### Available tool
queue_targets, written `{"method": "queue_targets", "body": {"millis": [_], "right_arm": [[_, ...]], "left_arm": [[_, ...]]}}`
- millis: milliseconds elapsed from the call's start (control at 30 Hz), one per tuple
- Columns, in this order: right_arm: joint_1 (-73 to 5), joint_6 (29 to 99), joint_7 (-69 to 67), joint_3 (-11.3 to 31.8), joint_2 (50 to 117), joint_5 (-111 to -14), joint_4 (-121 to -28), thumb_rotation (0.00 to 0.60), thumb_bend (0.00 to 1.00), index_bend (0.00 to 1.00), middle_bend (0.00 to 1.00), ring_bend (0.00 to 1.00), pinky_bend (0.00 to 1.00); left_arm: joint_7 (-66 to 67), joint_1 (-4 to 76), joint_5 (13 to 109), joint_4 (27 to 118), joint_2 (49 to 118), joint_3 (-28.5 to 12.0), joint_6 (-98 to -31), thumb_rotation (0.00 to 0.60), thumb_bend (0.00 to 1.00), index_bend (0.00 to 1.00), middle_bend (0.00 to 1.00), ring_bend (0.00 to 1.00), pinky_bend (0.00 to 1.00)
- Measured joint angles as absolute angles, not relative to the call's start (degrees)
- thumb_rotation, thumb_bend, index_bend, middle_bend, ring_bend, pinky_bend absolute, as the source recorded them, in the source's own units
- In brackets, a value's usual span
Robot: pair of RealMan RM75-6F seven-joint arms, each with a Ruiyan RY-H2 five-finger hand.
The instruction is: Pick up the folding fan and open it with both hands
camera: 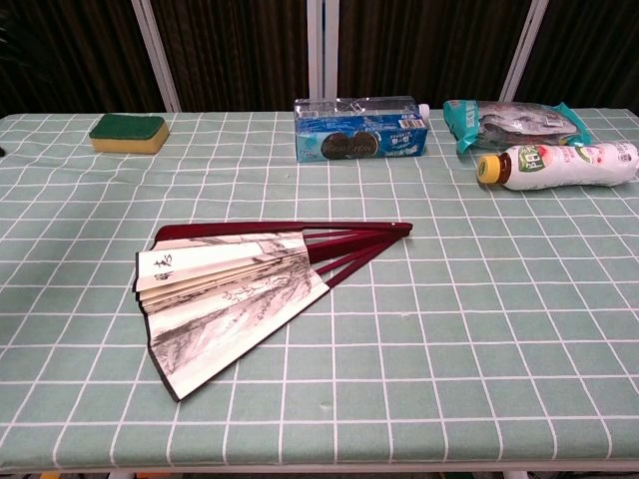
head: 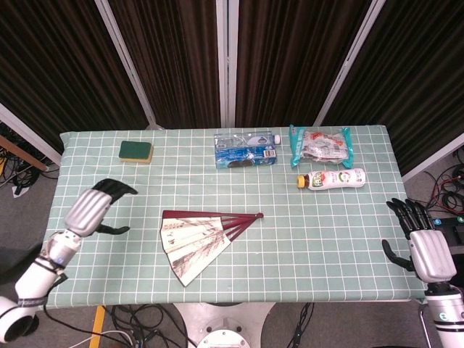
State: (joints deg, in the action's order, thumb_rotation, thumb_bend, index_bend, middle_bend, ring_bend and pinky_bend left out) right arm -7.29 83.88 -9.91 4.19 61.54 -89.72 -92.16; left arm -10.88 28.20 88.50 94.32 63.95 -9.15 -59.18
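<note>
The folding fan [head: 203,237] lies partly spread near the middle of the worktop [head: 348,232], toward its front edge, with the left hand [head: 93,209] above the left edge, holding nothing, fingers curled but apart, and the right hand [head: 420,246] off the right edge, fingers spread and empty. The fan lies flat and thin, so fingers may slide over its ribs, snag the paper, or push it away. Dark calligraphy marks the fan's leaf, unreadable here, as are the bottle [head: 331,178] and packet labels.
</note>
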Motion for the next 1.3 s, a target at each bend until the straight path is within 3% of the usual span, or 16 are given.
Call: {"method": "queue_targets", "body": {"millis": [167,367,567,867,1033,1300], "right_arm": [[-7.2,84.0,-10.0,4.2,61.1,-89.3,-92.3,0.6,0.31,0.1,0.08,0.0,0.0],[-7.3,83.4,-10.3,4.2,61.0,-88.7,-92.0,0.6,0.31,0.1,0.08,0.0,0.0],[-7.5,83.1,-10.7,4.4,60.5,-88.1,-91.9,0.6,0.31,0.1,0.08,0.0,0.0],[-7.1,83.0,-11.2,4.2,60.2,-87.4,-91.6,0.6,0.31,0.1,0.08,0.0,0.0],[-6.8,83.2,-11.9,4.2,60.2,-86.9,-91.1,0.6,0.31,0.1,0.08,0.0,0.0],[-6.7,83.0,-12.5,4.2,60.3,-86.4,-90.3,0.6,0.31,0.1,0.08,0.0,0.0]], "left_arm": [[-11.0,37.1,85.5,92.4,67.1,-10.8,-47.0,0.6,0.21,0.32,0.32,0.25,0.2],[-10.1,47.3,78.5,86.8,73.3,-12.0,-33.3,0.6,0.23,0.31,0.32,0.25,0.2],[-3.3,54.0,69.1,78.2,80.4,-11.7,-27.3,0.6,0.3,0.31,0.31,0.22,0.2],[6.4,61.0,54.4,74.2,86.9,-8.1,-25.0,0.6,0.3,0.31,0.32,0.24,0.22],[11.9,63.5,48.2,73.1,89.5,-5.6,-28.0,0.6,0.3,0.31,0.35,0.31,0.32],[20.1,67.6,36.9,72.8,92.3,-2.7,-32.5,0.6,0.3,0.31,0.41,0.36,0.35]]}}
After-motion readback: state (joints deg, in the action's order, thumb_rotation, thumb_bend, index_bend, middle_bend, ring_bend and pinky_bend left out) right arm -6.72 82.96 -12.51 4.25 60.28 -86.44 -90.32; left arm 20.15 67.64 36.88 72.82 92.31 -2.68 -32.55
